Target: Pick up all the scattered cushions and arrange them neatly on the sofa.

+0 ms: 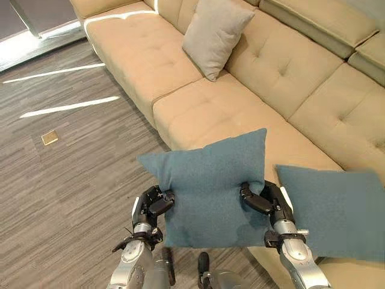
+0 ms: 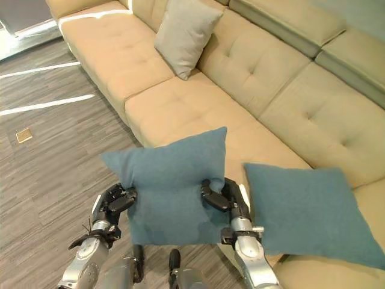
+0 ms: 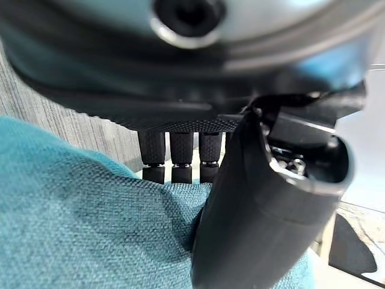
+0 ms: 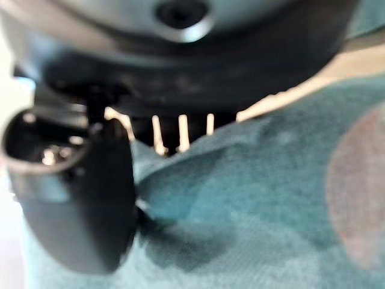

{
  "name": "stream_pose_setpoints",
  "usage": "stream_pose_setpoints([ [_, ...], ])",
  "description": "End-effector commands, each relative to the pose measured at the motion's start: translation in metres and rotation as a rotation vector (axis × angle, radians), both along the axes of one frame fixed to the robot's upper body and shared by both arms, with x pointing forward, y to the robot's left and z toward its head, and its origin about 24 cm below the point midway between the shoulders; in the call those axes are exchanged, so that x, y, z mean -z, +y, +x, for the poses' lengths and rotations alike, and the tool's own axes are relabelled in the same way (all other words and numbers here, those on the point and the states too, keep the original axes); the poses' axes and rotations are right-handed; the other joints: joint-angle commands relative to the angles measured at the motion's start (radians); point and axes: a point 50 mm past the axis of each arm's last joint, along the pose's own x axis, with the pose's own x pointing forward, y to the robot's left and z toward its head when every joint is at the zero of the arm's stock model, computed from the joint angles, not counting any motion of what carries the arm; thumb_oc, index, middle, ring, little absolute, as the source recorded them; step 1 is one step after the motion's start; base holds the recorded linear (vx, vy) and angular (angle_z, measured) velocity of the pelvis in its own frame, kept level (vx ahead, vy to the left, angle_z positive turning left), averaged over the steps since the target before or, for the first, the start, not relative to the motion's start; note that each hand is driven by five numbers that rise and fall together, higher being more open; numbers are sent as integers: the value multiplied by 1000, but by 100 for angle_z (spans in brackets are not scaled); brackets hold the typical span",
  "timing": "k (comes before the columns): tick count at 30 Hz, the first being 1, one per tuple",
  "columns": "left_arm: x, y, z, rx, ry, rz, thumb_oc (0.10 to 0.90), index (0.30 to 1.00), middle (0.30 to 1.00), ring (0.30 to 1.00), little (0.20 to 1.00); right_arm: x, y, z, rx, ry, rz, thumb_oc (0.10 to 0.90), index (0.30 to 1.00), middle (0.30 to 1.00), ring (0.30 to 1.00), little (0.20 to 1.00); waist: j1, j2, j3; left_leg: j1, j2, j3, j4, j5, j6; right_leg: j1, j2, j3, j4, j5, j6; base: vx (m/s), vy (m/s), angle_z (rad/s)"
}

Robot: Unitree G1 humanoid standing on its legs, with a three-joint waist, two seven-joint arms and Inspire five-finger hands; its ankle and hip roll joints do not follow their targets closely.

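Teal cushion (image 1: 210, 192) held up off the floor in front of the sofa (image 1: 198, 102), pinched at both side edges. Left hand (image 1: 154, 203): thumb and fingers clamp the left edge. Right hand (image 1: 262, 197): same pinch on the right edge. Risk: shallow edge grips; fabric could slide out and the cushion sag or drop short of the seat. Just right of the right fingers, a second teal cushion (image 1: 337, 211) lies on the seat, crowding the landing spot. Grey cushion (image 1: 215, 35) leans well beyond.
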Motion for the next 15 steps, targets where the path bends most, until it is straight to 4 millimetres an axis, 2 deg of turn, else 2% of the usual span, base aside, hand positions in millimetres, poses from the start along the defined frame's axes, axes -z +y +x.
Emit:
stream_pose_setpoints([
  [1,-53,-29,15,180,-306,-25,400,300,300,300,300,-62,25,18,-84,-362,124,400,300,300,300,300,17,1,-117,36,-4,8,-25,-10,13,4,-28,75,111,-97,101,331,220,-12],
  [3,-54,-29,16,185,-311,-22,400,300,300,300,300,-62,27,18,-83,-367,128,400,300,300,300,300,20,-3,-115,43,-14,4,-15,-13,19,8,-42,79,136,-101,111,232,204,-31],
  [4,-55,-30,16,206,-314,-13,400,300,300,300,300,-64,32,20,-100,-375,135,400,300,300,300,300,22,-10,-113,77,-40,4,-17,-43,52,-25,-76,104,272,-57,149,294,296,-16],
  [5,-56,-31,17,213,-315,-8,400,300,300,300,300,-64,34,21,-105,-378,138,400,300,300,300,300,19,-11,-111,93,-48,6,-27,-49,65,-47,-87,114,324,-19,163,294,296,-14],
  [6,-56,-31,17,213,-316,-8,400,300,300,300,300,-64,34,21,-105,-378,138,400,300,300,300,300,20,-10,-114,90,-46,6,-30,-45,64,-50,-85,115,321,-15,163,129,141,-4],
  [8,-57,-30,19,219,-323,5,400,300,300,300,300,-68,39,24,-130,-390,144,400,300,300,300,300,10,-7,-103,111,-45,23,-42,-52,87,-107,-99,123,440,73,188,144,165,-5],
  [10,-58,-29,20,224,-329,21,400,300,300,300,300,-69,44,24,-148,-397,156,400,300,300,300,300,5,6,-100,144,-36,39,-74,-59,96,-157,-107,108,496,87,198,182,170,2],
  [11,-58,-30,20,233,-332,22,400,300,300,300,300,-69,45,24,-160,-397,156,400,300,300,300,300,-4,11,-105,183,-43,43,-108,-66,95,-189,-99,90,463,69,186,281,167,-13],
  [14,-54,-31,19,243,-316,17,400,300,300,300,300,-69,44,25,-169,-394,147,400,300,300,300,300,-23,0,-115,247,-67,51,-155,-85,87,-213,-82,36,283,25,171,311,57,-28],
  [15,-53,-29,20,233,-310,12,400,300,300,300,300,-67,43,25,-159,-386,162,400,300,300,300,300,-25,-10,-114,277,-77,61,-161,-103,79,-231,-103,-51,161,51,172,256,-29,-30],
])
